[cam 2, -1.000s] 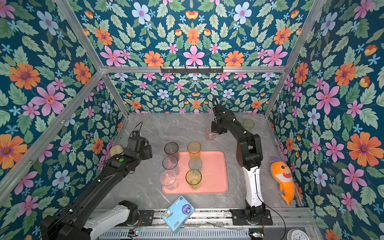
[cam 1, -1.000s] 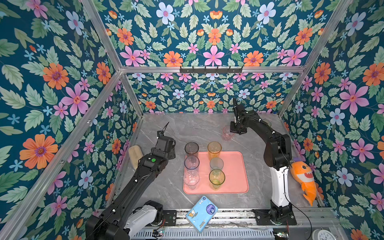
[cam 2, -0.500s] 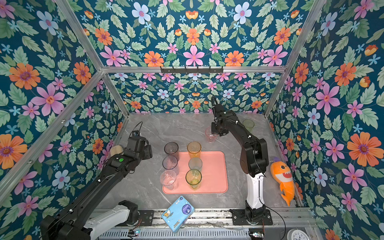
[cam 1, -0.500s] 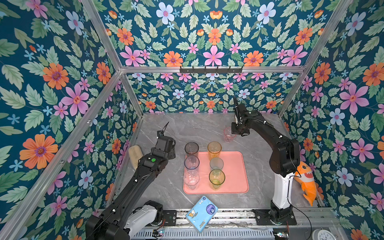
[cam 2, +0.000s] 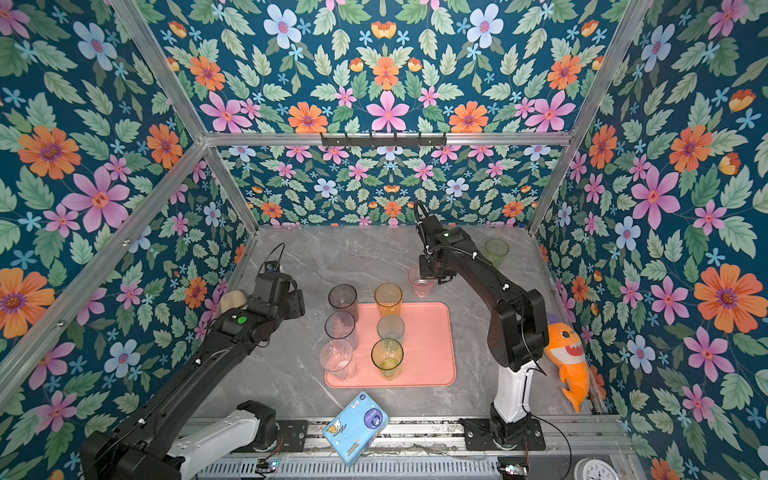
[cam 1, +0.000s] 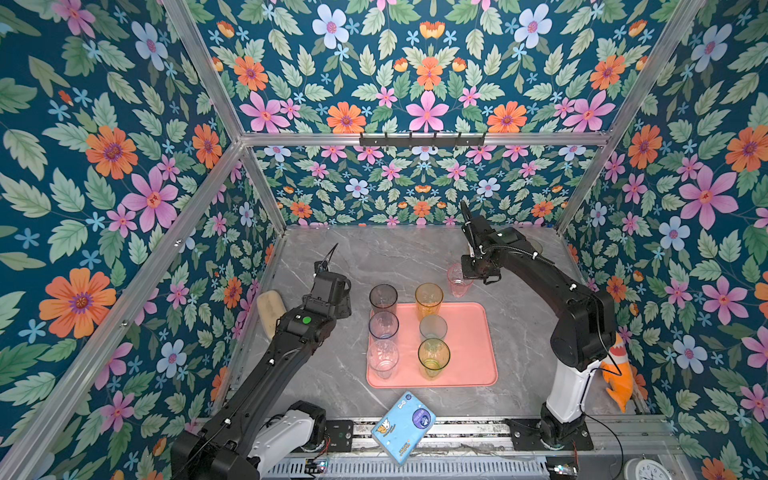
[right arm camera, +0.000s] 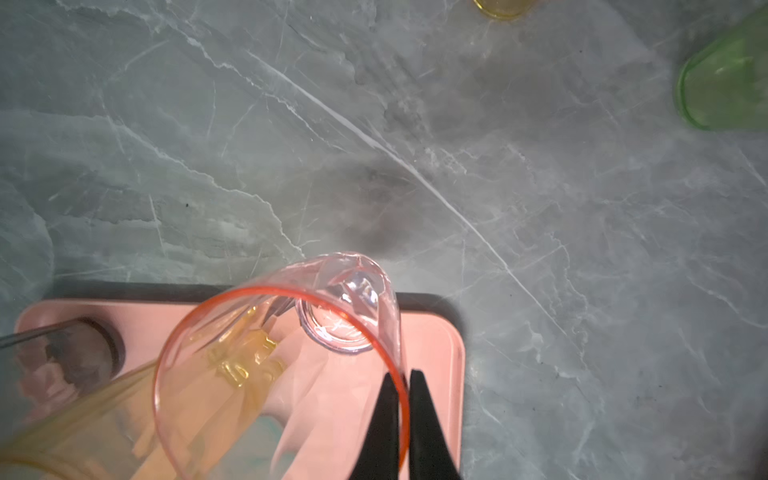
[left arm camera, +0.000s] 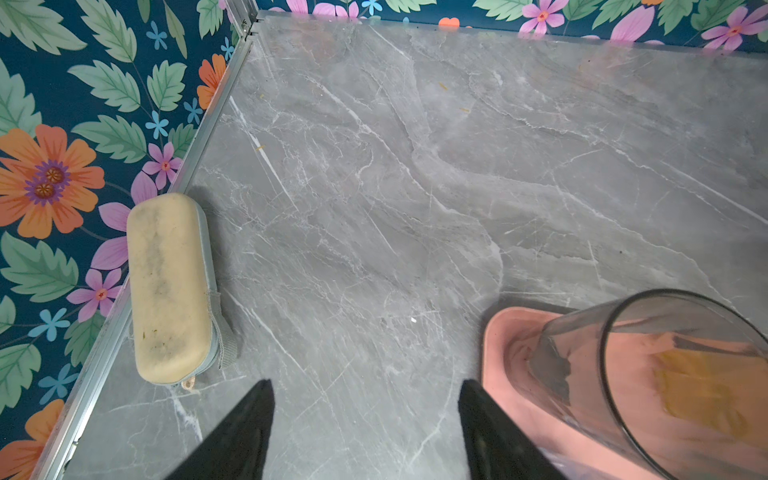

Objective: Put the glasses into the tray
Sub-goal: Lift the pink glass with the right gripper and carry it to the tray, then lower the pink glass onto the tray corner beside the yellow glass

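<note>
— What's different on the right?
— The right gripper (right arm camera: 400,374), pinched shut on the rim of the pink tumbler (cam 1: 458,284), has brought it nearer the tray (cam 1: 469,345); it now hangs tilted at the far edge, beside the orange tumbler (cam 1: 429,299)
— And the left?
— The left gripper (left arm camera: 365,386) hasn't moved: jaws spread wide, empty, beside the smoky grey tumbler (left arm camera: 665,374) on the tray's corner

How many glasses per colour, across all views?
grey glass: 1
blue glass: 1
clear glass: 1
orange glass: 1
teal glass: 1
yellow-green glass: 1
pink glass: 1
green glass: 1
yellow glass, only its edge in the right wrist view: 1
Total: 9
</note>
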`<state>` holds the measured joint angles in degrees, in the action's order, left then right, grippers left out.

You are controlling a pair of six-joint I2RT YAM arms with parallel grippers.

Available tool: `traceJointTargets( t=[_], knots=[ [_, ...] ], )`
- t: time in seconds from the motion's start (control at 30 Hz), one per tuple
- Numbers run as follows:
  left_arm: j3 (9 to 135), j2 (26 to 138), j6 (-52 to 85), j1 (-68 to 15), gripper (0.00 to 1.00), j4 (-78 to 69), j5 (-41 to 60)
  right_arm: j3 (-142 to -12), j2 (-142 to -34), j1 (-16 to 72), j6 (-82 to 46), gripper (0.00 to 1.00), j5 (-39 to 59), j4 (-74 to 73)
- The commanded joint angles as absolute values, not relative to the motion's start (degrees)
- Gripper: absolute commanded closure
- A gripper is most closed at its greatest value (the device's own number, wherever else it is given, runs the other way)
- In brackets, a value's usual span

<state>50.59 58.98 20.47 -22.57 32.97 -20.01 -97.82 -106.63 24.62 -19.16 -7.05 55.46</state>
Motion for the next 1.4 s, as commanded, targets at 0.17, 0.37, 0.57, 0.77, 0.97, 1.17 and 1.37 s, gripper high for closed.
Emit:
traceJointTargets(
  t=[0.17,0.37,0.57,0.77,0.97,1.17,1.37],
  knots=[
    [51.02,58.83,20.32,-22.41,0.27,32.08,-19.86,-90.61,-102.63,25.68,-21.53,1.0,-7.57,54.38],
    [50.98,58.84,20.33,-22.41,0.27,32.08,-19.88,-85.87,-100.5,26.25,-22.85,1.0,-6.24,52.54],
    [50.97,59.06,20.46,-22.42,0.27,31.83,-19.38,-83.42,-99.27,26.89,-23.78,1.0,-5.72,51.35],
    [50.98,59.14,20.39,-22.41,0.27,31.82,-19.24,-81.51,-98.53,27.25,-24.1,1.0,-5.26,50.49],
    [50.98,59.2,20.42,-22.32,0.27,31.82,-18.9,-79.55,-97.6,27.25,-24.56,1.0,-5.45,49.6],
    [50.73,58.89,20.58,-22.34,0.27,31.82,-18.95,-77.89,-96.86,27.25,-25.54,1.0,-6.3,49.11],
    [50.64,58.8,20.75,-22.32,0.27,31.73,-18.84,-76.25,-96.31,27.25,-26.1,1.0,-6.94,48.05]
  ],
)
